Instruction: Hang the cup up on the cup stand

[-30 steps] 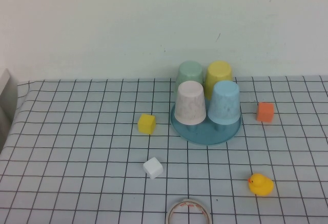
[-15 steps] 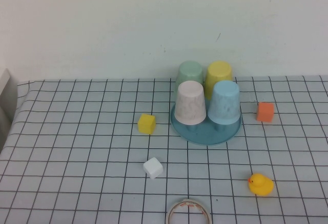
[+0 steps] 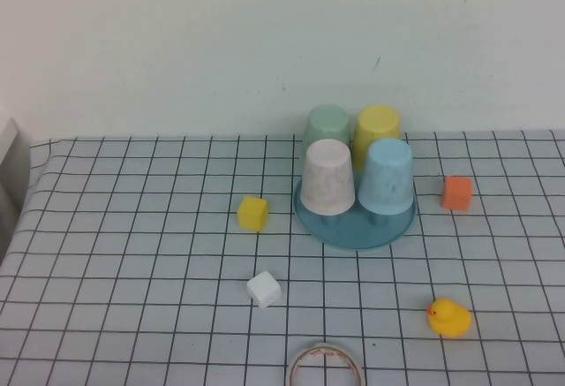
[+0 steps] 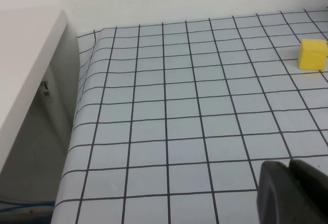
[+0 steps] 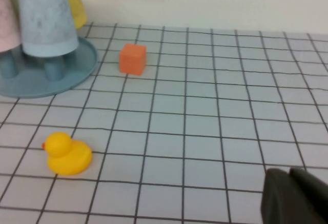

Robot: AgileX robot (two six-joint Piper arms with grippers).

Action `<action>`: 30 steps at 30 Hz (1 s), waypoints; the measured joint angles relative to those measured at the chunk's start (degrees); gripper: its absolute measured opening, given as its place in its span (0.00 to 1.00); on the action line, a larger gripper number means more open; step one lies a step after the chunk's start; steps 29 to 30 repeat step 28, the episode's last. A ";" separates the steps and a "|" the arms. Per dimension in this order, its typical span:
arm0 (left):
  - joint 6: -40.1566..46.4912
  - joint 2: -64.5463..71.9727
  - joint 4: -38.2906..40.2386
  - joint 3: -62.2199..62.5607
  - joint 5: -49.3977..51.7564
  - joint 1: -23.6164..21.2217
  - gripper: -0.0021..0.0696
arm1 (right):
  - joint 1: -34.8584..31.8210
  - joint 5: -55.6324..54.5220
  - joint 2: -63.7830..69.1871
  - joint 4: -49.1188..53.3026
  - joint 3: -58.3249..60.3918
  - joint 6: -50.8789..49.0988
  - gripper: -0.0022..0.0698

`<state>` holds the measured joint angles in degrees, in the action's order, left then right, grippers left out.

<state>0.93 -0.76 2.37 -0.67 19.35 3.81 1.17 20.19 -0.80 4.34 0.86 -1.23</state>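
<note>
The light blue cup (image 3: 387, 177) hangs upside down on a peg of the teal cup stand (image 3: 355, 224), at its front right. It also shows in the right wrist view (image 5: 47, 19), on the stand (image 5: 46, 78). A speckled white-pink cup (image 3: 327, 177), a mint green cup (image 3: 327, 126) and a yellow cup (image 3: 377, 130) sit on the other pegs. Neither arm shows in the high view. My left gripper (image 4: 289, 168) is shut and empty over the left part of the table. My right gripper (image 5: 291, 175) is shut and empty over the right part, far from the stand.
A yellow cube (image 3: 252, 213), a white cube (image 3: 263, 289), an orange cube (image 3: 456, 193), a yellow rubber duck (image 3: 448, 318) and a roll of tape (image 3: 325, 365) lie on the checked cloth. The table's left edge (image 4: 77, 131) drops off beside a white panel (image 4: 25, 70).
</note>
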 joint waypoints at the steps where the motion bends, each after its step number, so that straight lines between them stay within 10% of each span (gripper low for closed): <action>1: 0.00 0.00 0.00 0.00 0.00 0.00 0.03 | -1.17 0.00 0.00 0.00 0.00 -1.13 0.03; 30: 0.00 0.00 0.00 0.00 -0.06 0.00 0.03 | -1.89 0.00 0.00 1.24 0.00 -2.49 0.03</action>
